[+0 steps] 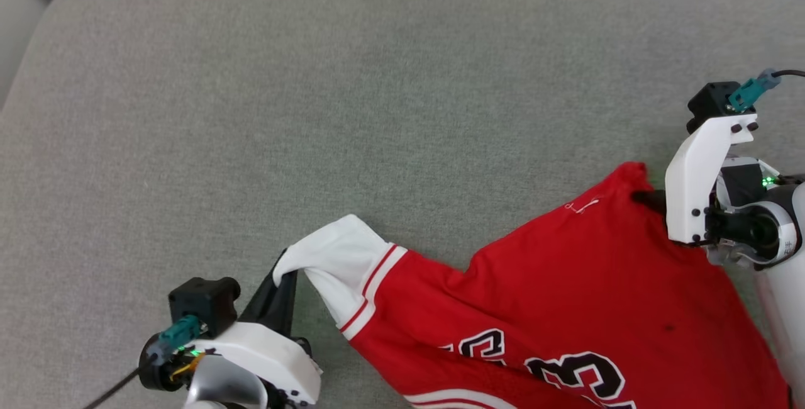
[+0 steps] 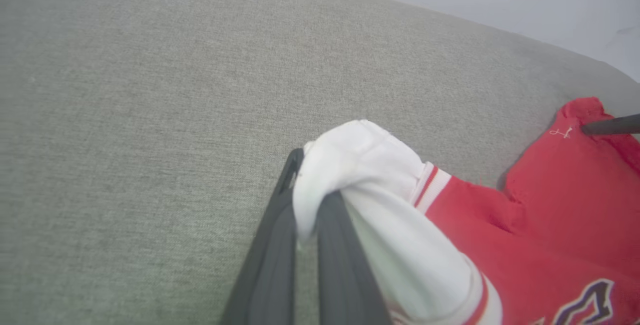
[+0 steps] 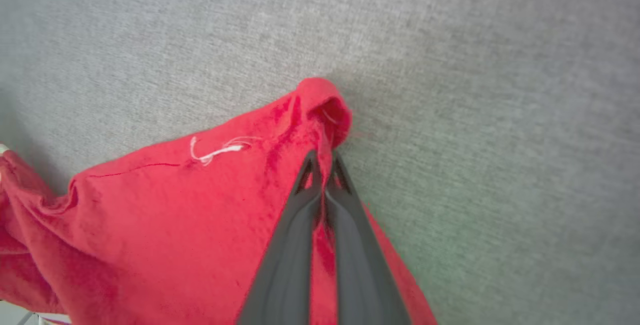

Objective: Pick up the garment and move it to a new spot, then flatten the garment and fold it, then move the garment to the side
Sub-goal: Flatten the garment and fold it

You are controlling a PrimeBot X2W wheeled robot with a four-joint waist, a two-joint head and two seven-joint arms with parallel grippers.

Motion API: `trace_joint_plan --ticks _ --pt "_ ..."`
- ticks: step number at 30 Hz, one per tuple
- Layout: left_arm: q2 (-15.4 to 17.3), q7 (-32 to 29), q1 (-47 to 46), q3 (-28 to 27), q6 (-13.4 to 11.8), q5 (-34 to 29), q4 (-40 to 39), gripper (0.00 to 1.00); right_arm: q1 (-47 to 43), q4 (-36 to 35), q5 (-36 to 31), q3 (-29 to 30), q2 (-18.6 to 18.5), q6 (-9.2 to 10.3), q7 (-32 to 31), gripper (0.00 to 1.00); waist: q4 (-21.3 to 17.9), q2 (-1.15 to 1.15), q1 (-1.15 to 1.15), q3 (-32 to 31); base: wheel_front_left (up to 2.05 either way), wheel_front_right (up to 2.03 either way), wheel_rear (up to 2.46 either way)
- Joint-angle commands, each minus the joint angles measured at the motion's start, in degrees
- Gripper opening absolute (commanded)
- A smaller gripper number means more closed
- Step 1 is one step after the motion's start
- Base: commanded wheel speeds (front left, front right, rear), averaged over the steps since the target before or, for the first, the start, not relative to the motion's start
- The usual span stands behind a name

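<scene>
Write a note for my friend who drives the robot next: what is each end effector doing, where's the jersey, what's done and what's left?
The left end effector is shut on the jersey's white sleeve.
The right end effector is shut on a red corner of the jersey.
The jersey lies on the grey cushion, stretched between the two grips, wrinkled, numbers up.
Done: both grips are made. Whether this is its new spot can't be told.
Left: flatten it, fold it, move it aside.
</scene>
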State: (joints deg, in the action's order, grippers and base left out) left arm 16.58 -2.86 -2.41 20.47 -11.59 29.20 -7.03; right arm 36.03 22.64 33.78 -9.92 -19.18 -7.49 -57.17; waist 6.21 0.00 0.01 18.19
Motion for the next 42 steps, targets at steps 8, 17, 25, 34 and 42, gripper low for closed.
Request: trace_joint_plan --ticks 8,17,25,34,42 --pt "4.2 -1.3 -6.0 -3.6 2.1 1.4 2.7 0.00 -0.5 -2.0 0.1 -0.6 -2.1 0.00 8.1 0.00 -4.0 0.00 -0.01 -9.1 0.00 0.00 0.00" --pt "4.7 -2.0 -22.9 -6.7 4.9 3.2 12.2 0.00 4.0 -1.1 -3.4 0.7 -2.4 0.01 16.6 0.00 -6.7 0.00 -0.01 -14.2 0.00 0.00 0.00" --pt "4.0 -0.4 -42.0 -7.9 8.0 3.7 25.2 0.00 13.7 -0.1 -7.0 1.3 -2.8 0.02 24.1 0.00 -8.4 0.00 -0.01 -10.6 0.00 0.00 0.00" --pt "5.2 3.5 -64.5 -8.2 9.8 0.6 35.8 0.00 28.5 1.5 -10.2 2.5 -3.1 0.03 32.1 0.00 -9.0 0.00 -0.01 0.1 0.00 0.00 0.00" --pt "6.8 5.6 -81.7 -8.5 10.8 -1.3 40.8 0.00 42.6 5.2 -12.3 2.2 -3.1 0.04 38.0 0.00 -9.2 0.00 -0.01 10.8 0.00 0.00 0.00"
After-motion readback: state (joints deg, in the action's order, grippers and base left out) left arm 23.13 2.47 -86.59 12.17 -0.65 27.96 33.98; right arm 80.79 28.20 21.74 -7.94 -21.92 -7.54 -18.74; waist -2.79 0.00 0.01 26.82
